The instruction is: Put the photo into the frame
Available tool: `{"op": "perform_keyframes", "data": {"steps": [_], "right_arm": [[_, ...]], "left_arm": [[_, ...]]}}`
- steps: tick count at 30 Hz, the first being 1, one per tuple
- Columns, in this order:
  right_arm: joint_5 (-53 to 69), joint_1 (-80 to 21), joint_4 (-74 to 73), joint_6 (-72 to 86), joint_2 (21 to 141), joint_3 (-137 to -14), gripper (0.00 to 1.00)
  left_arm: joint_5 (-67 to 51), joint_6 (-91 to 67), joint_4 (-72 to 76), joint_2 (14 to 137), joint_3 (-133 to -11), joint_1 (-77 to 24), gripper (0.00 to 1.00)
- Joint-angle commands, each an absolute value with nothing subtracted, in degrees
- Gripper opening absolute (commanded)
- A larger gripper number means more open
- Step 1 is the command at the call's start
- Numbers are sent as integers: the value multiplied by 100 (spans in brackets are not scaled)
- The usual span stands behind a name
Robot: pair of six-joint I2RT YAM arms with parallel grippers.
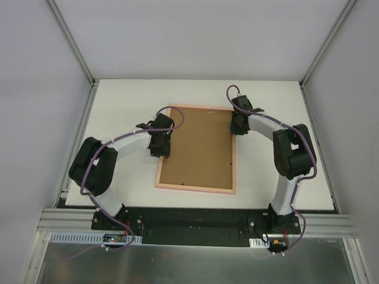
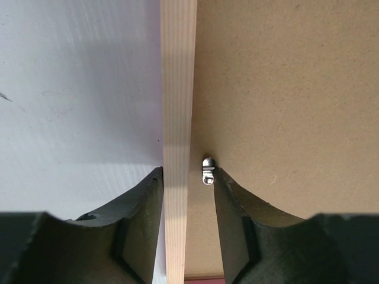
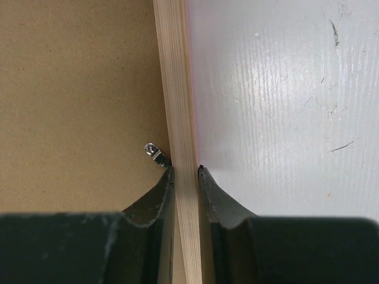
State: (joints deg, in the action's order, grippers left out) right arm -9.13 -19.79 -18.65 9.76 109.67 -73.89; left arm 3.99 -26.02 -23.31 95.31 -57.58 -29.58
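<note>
**Position.** The frame (image 1: 195, 189) lies flat on the counter (image 1: 118, 100), centre of the top view, pane down and back up. A brown board (image 1: 198, 148) fills the opening. The long axis runs from the bottom to the top of the picture, away from the arm bases, with the upper end leaning slightly right. The photo is not in view. Whether it sits under the board cannot be told.

**Left side.** The left fingers (image 2: 142, 207) straddle the left rail (image 2: 177, 89) at mid-length. They are partly spread, with a gap on the inner side only, so nothing is gripped. The inner finger stands just beside the left clip (image 2: 207, 171), a small metal tab at the board's edge.

**Right side.** The right fingers (image 3: 155, 204) are narrow and pinch the right rail (image 3: 174, 89) near the upper right corner of the frame, touching both faces. The right clip (image 3: 153, 150) lies just beside the inner fingertip, angled onto the board.

**Step in hand.** Judged from this layout, the work is on the back's clips, with the right arm steadying the frame. No loose photo shows on the counter, which suggests closing up rather than opening.

**Next move.** The left inner fingertip needs to meet its clip and swing it. The contact must be fine and low, with a light push, so the frame does not slide.
</note>
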Motion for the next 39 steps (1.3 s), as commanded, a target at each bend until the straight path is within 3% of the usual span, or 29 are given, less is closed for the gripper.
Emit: {"op": "perform_keyframes", "data": {"steps": [1,13,31,39], "right_arm": [[-800,-1942,-2303,949,10863,-7304,1],[-756,-1942,-2259,958,10907,-7304,1],[-721,-1899,-2320,1081,10942,-7269,1],[-747,-1890,-2338,1195,10942,-7277,1]], "left_arm": [[686,-2505,-2479,9598,-5898,-2971,34],[782,-2689,-2470,9554,-5783,-2971,0],[940,-2821,-2461,9554,-5888,-2883,0],[940,-3225,-2610,8878,-5871,-2804,38]]}}
